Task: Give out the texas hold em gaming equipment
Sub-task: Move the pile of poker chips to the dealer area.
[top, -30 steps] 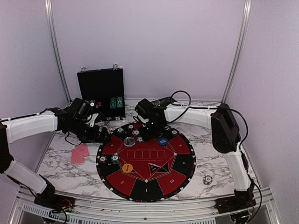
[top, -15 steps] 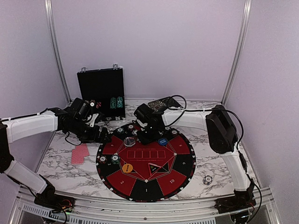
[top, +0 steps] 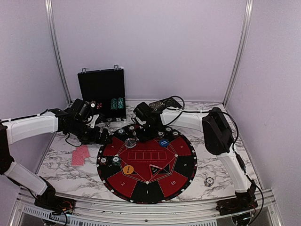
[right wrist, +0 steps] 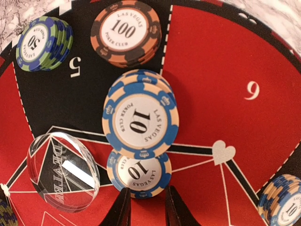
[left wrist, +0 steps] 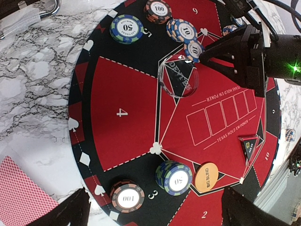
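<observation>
A round red-and-black mat (top: pixel 183 162) with numbered segments lies flat on a white marble table (top: pixel 61 162). Behind its far left edge a black case (top: pixel 101 89) stands with its lid upright, against a pale lilac wall (top: pixel 150 47) between metal posts (top: pixel 55 52)

Lighting: soft, even, from overhead; walls tinted lilac.
Shadows: faint, diffuse on the marble table (top: pixel 61 165).
Glare: white streak on the clear dealer disc (right wrist: pixel 63 172); flare around the green indicator light (left wrist: pixel 295 66).
Focus: right gripper (right wrist: pixel 146 190) blurred close-up; overhead view grainy.
</observation>
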You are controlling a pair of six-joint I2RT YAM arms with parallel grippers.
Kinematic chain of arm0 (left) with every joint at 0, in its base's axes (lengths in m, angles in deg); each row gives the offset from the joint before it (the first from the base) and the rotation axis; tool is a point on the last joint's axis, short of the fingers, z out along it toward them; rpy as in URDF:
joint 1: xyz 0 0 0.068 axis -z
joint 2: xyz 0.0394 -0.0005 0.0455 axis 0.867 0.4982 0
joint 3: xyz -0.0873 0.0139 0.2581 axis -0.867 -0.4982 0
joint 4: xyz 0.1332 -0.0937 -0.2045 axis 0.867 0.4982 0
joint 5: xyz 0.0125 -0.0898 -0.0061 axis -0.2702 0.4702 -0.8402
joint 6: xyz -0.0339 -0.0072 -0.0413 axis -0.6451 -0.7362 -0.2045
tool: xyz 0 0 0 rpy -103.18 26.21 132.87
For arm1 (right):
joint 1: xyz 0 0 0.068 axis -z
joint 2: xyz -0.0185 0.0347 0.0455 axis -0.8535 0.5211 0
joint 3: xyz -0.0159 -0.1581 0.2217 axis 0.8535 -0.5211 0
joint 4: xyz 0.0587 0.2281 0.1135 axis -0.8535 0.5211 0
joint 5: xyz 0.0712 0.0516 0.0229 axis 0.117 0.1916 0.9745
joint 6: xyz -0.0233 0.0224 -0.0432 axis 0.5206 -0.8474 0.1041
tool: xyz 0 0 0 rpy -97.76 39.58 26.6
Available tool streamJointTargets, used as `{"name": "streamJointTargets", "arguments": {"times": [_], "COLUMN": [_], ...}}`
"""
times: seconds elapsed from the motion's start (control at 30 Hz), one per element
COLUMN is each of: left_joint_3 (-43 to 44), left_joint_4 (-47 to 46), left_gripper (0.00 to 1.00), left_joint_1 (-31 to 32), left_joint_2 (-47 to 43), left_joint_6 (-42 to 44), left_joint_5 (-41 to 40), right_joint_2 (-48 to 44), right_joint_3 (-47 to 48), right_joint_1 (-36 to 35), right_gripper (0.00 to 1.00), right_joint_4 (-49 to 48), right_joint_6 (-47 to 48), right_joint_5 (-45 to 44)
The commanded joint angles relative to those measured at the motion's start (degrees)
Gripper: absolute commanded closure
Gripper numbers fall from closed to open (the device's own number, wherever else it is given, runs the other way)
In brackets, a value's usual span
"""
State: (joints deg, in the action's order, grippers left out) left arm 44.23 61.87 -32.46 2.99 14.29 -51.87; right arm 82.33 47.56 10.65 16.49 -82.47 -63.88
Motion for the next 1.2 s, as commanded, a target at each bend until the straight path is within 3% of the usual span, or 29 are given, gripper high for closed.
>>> {"name": "streamJointTargets", "arguments": {"times": [0.0,0.47,0.73,0.93,1.17], "left_joint_3": [0.2,0.3,0.3,0.1,0.2], "left_joint_4": [-0.7,-0.7,-0.7,-0.7,-1.0], "left_gripper": [0.01,0.01,0.01,0.01,0.01], "left_joint_1": [-0.5,-0.8,-0.8,-0.8,-0.7], "left_joint_2": [0.6,0.7,0.5,0.2,0.2], "left_joint_6": [0.1,0.1,0.1,0.1,-0.1], "left_joint_5": [-0.2,0.2,0.5,0.6,1.0], "right_joint_2": [2.3,2.9,-6.4,-15.3,-30.2], "right_joint_3": [2.8,5.3,-1.9,-11.2,-31.4], "right_joint_1": [1.0,1.5,0.7,-0.9,-1.1], "right_gripper": [0.76,0.76,0.76,0.74,0.7], "right_joint_4": [0.0,1.4,0.4,0.3,-0.9], "right_joint_6": [0.2,0.5,0.2,-1.4,-6.4], "right_joint_5": [0.2,-0.5,-2.9,-5.2,-6.5]}}
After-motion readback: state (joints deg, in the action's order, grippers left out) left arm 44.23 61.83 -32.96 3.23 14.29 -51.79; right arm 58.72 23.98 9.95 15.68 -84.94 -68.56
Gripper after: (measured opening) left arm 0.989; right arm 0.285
